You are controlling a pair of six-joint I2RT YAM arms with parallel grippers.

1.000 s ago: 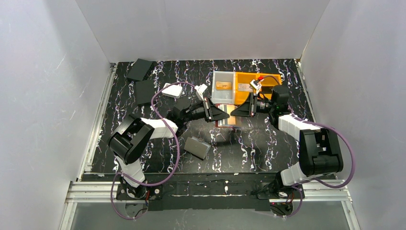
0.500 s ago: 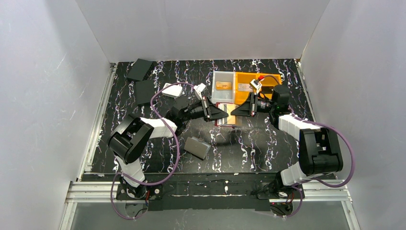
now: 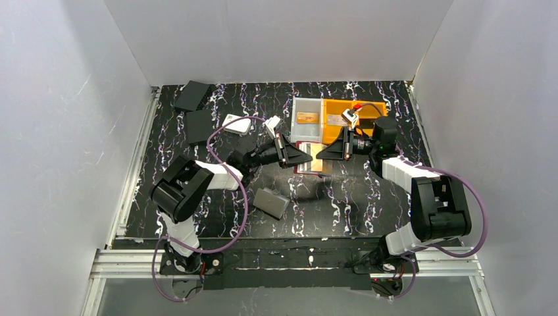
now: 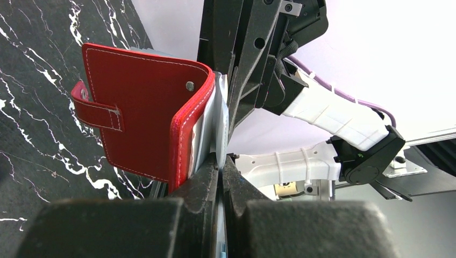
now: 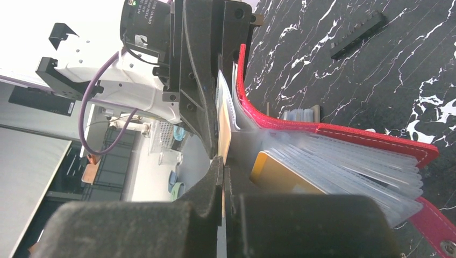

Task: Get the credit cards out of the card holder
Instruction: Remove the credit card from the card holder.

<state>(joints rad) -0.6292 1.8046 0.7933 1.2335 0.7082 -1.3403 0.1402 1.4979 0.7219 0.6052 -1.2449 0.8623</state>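
Nearest the arm bases, a flat grey case (image 3: 272, 203) lies on the dark marbled worktop (image 3: 368, 197). Beyond it, above mid-worktop, the red card holder (image 3: 310, 166) is held open in the air between the two arms. One cover hangs down from the jaws, with the snap tab (image 4: 97, 110) hanging off its outer face. The left jaws are clenched on the edge of a clear sleeve page (image 4: 218, 115) beside the hanging cover. The right jaws are clenched on the edge of an orange-gold credit card (image 5: 225, 134) among the sleeves. Whether it is clear of its sleeve I cannot tell. A second gold card (image 5: 279, 176) is in the sleeves fanned beside the hanging cover.

Behind the holder, a clear box (image 3: 307, 131) holds one orange-gold card (image 3: 306, 117). An orange tray (image 3: 368, 108) touches it on the right and holds a pale flat piece (image 3: 335, 120) too small to make out. Farther left are a white rounded box (image 3: 237, 124) and two dark flat pieces (image 3: 193, 95).
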